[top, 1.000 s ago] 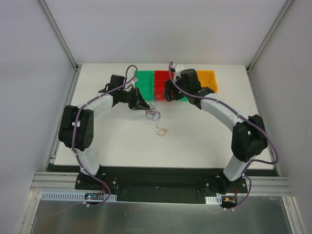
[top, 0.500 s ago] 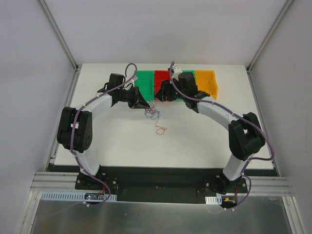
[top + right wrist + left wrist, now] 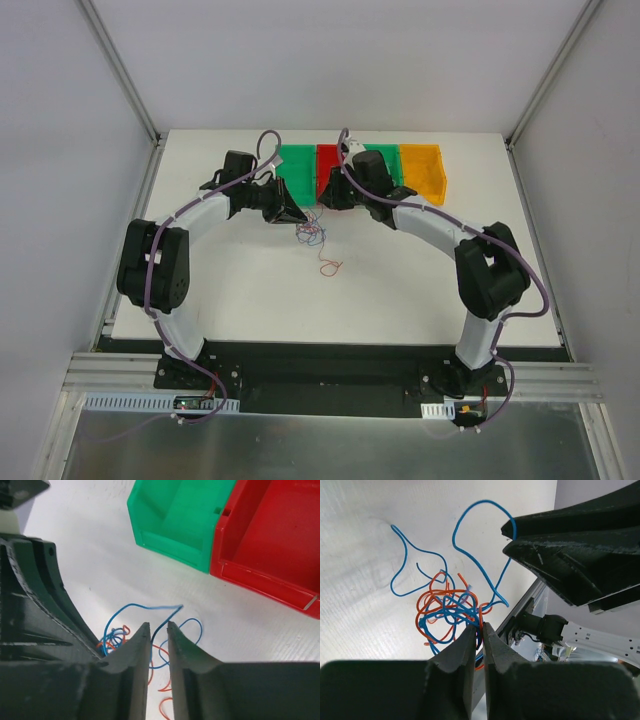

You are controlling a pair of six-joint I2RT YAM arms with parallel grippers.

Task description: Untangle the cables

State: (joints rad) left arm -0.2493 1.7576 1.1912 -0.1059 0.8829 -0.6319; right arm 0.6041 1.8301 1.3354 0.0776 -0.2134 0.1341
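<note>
The cables [image 3: 312, 234] are a small tangle of thin blue and orange wires held up above the white table, with a loose red-orange loop [image 3: 331, 267] just in front. My left gripper [image 3: 297, 217] sits at the tangle's left edge. In the left wrist view it [image 3: 481, 626] is shut on an orange strand of the cables [image 3: 445, 607]. My right gripper [image 3: 326, 197] hovers just behind the tangle. Its jaws [image 3: 158, 624] stand a narrow gap apart, and a blue cable [image 3: 150, 606] runs up between them without being pinched.
A row of bins stands at the table's back: green [image 3: 296, 168], red [image 3: 329, 160], another green [image 3: 390, 158] partly under the right arm, and orange [image 3: 424, 170]. The green bin [image 3: 175, 520] and red bin [image 3: 270, 540] lie just beyond my right fingers.
The right arm has swung left from over the bins to the tangle, and its jaws have narrowed around a blue strand. The left gripper has held its grip nearly in place.
</note>
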